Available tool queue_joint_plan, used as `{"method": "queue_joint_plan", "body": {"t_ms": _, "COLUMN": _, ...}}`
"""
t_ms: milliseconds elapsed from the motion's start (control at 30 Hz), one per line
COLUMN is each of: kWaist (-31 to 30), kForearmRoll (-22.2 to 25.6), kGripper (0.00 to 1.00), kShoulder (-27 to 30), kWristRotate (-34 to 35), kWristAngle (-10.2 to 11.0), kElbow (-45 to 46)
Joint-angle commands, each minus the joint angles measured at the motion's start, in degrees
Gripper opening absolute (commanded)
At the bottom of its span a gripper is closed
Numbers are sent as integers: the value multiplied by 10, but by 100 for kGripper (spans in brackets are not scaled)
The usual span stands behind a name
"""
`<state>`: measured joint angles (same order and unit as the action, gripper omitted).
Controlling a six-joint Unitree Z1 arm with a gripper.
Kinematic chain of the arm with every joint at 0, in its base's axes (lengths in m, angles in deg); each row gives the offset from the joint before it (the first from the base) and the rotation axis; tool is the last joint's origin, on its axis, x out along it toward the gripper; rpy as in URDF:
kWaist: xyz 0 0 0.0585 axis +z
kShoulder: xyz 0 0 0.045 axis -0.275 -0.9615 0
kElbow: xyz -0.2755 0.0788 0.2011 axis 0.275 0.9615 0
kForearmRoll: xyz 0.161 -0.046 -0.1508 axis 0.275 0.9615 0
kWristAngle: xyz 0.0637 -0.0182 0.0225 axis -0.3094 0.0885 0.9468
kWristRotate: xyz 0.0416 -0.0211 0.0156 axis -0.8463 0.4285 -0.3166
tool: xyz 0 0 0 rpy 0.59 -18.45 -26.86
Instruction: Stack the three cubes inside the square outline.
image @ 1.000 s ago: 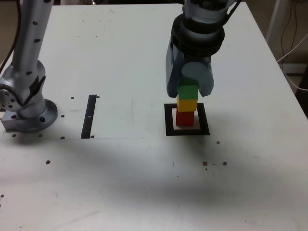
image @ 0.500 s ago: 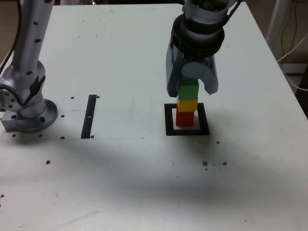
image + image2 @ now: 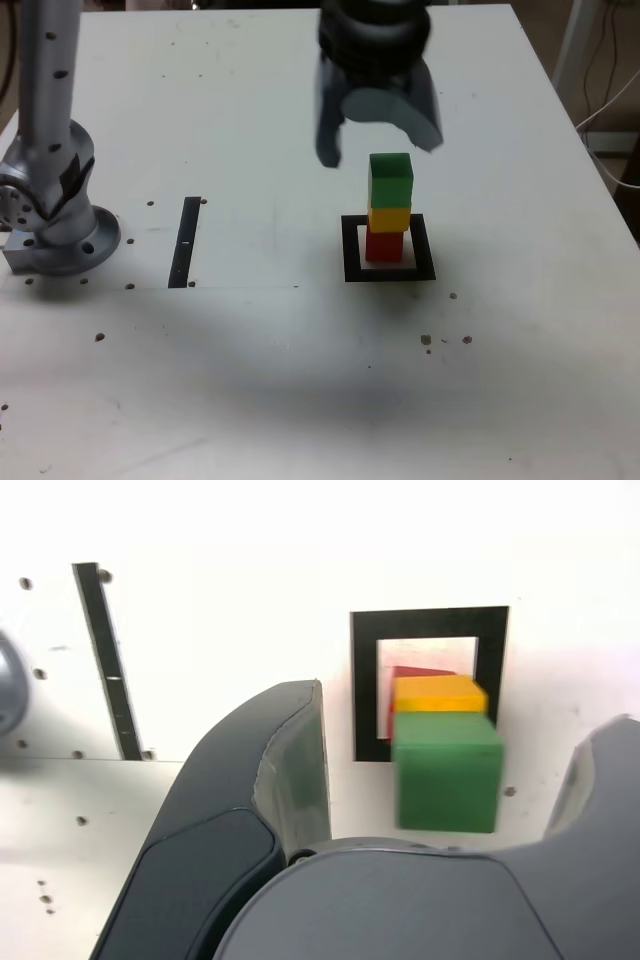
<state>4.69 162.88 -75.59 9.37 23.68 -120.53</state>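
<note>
White desk, dotted with dark spots; black strip at the exterior view's left, white cable beyond its right edge. Between: claw open, released; then 3 cubes, green over yellow over red, inside the square, stack's long axis upright.

You see a bright tabletop in the exterior view, with a soft, greyish shadow band across its near part. The moving gripper is smeared by motion blur, while the table marks look fairly crisp. In the wrist view, your white surface is washed out to near-pure white at the far side, dimmer at the near left.
</note>
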Motion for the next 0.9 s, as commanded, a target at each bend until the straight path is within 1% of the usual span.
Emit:
{"method": "queue_joint_plan", "body": {"t_ms": 0, "kWaist": 1, "kForearmRoll": 11, "kGripper": 100, "kShoulder": 22, "kWristRotate": 3, "kWristAngle": 1, "kElbow": 17}}
{"method": "queue_joint_plan", "body": {"t_ms": 100, "kWaist": 1, "kForearmRoll": 21, "kGripper": 100, "kShoulder": 50, "kWristRotate": 6, "kWristAngle": -4, "kElbow": 46}}
{"method": "queue_joint_plan", "body": {"t_ms": 200, "kWaist": 0, "kForearmRoll": 25, "kGripper": 100, "kShoulder": 80, "kWristRotate": 7, "kWristAngle": -13, "kElbow": 80}}
{"method": "queue_joint_plan", "body": {"t_ms": 333, "kWaist": -3, "kForearmRoll": 22, "kGripper": 100, "kShoulder": 120, "kWristRotate": 10, "kWristAngle": -27, "kElbow": 141}}
{"method": "queue_joint_plan", "body": {"t_ms": 467, "kWaist": -5, "kForearmRoll": 10, "kGripper": 100, "kShoulder": 162, "kWristRotate": 18, "kWristAngle": -42, "kElbow": 224}}
{"method": "queue_joint_plan", "body": {"t_ms": 600, "kWaist": -5, "kForearmRoll": -19, "kGripper": 100, "kShoulder": 194, "kWristRotate": 21, "kWristAngle": -57, "kElbow": 303}}
{"method": "queue_joint_plan", "body": {"t_ms": 800, "kWaist": -7, "kForearmRoll": -94, "kGripper": 100, "kShoulder": 224, "kWristRotate": 18, "kWristAngle": -83, "kElbow": 417}}
{"method": "queue_joint_plan", "body": {"t_ms": 867, "kWaist": -9, "kForearmRoll": -113, "kGripper": 100, "kShoulder": 226, "kWristRotate": 15, "kWristAngle": -92, "kElbow": 437}}
